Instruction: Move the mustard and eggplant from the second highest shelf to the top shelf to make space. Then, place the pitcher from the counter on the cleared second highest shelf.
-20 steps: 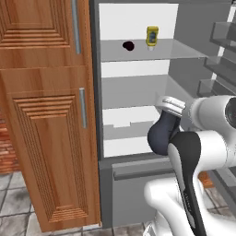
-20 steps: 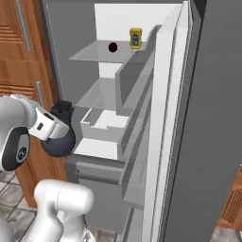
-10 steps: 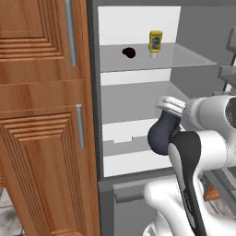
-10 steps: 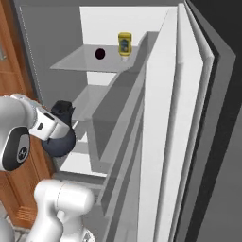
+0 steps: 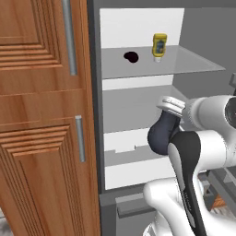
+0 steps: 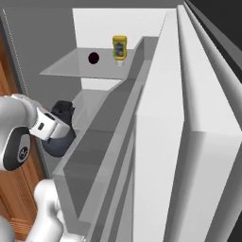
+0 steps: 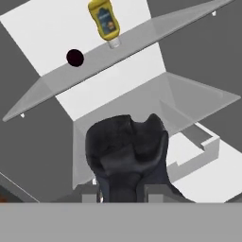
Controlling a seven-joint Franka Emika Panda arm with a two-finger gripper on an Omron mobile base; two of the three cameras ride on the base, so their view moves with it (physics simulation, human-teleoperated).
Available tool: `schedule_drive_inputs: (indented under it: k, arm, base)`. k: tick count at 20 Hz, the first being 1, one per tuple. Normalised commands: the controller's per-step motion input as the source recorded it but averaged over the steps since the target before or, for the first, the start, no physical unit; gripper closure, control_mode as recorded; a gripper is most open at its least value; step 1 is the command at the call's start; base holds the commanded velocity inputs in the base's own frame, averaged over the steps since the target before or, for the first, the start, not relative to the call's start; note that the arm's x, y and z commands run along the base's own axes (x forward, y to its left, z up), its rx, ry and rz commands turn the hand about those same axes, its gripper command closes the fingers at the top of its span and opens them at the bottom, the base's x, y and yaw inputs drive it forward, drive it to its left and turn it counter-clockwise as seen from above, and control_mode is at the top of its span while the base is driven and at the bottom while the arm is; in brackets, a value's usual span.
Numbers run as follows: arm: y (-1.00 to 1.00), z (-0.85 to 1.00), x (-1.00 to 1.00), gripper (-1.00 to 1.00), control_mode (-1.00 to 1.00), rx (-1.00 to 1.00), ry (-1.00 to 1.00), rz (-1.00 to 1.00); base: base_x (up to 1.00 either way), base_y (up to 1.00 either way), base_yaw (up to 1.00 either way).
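The yellow mustard [image 5: 159,46] [image 6: 119,48] [image 7: 106,22] stands on the top shelf [image 5: 198,63] [image 6: 61,69] [image 7: 40,87] of the open fridge. The dark eggplant [image 5: 131,56] [image 6: 93,58] [image 7: 74,57] lies to its left. My gripper [image 5: 171,106] [image 6: 57,116] [image 7: 122,191] is shut on the neck of the dark pitcher [image 5: 161,134] [image 6: 57,139] [image 7: 126,149]. It holds the pitcher in front of the fridge, about level with the bare second highest shelf [image 5: 131,105] [image 6: 92,99] [image 7: 198,101].
A white drawer-like bin [image 5: 126,154] [image 7: 203,147] sits under the second shelf. Tall brown wooden cabinet doors [image 5: 41,115] stand close on the left. The open fridge door [image 6: 160,142] with its grey door shelves lies on the right.
The whole picture has shifted and grown: the cameras have moved nearer to the fridge. The pitcher stays in my shut gripper. Mustard and eggplant keep their places on the shelf.
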Motion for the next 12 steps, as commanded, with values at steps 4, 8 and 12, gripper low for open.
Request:
schedule_drive_inputs:
  k: [4,8,12]
  arm:
    - [-0.01,-0.13,0.04,1.00,-1.00,0.00,0.00,-0.03]
    - [-0.21,-0.18,0.09,1.00,-1.00,0.00,0.00,-0.02]
    - [-0.34,-0.18,0.20,1.00,-1.00,0.00,0.00,0.00]
  base:
    - [0.04,0.00,-0.01]
    - [0.00,0.00,0.00]
    - [0.00,0.00,0.00]
